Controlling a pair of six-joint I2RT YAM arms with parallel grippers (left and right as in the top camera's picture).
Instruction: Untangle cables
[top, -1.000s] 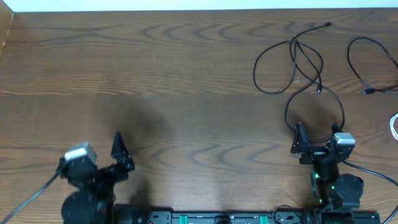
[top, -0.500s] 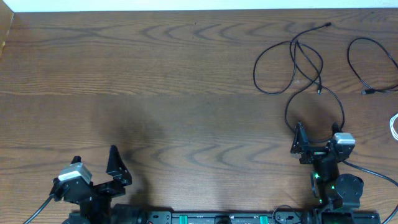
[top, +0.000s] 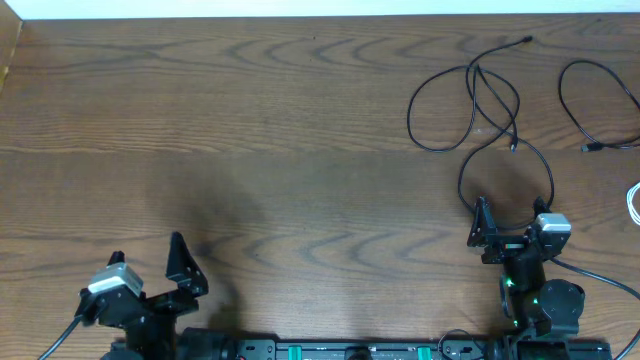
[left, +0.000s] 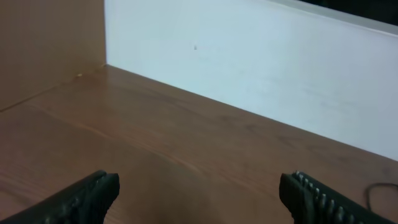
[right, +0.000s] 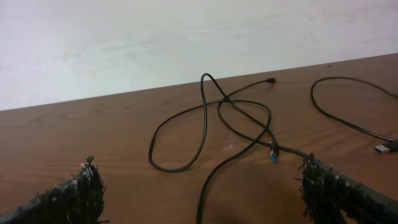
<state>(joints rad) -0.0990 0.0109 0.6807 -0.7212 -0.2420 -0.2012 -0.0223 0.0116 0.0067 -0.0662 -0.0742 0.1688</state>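
While both arms sit at the near edge, left gripper (top: 148, 264) and right gripper (top: 510, 222) stand spread wide, holding nothing. Beyond the right gripper, black cables (top: 474, 70) lie looped over each other. A separate black cable (top: 592, 147) lies far right and a white cable (top: 634, 203) at the right edge.

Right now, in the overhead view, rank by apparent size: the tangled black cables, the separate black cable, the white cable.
1. Tangled black cables
2. Separate black cable
3. White cable, cut off by the frame, so unsure

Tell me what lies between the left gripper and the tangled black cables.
Overhead view: only bare table lies between the left gripper and the tangled black cables.
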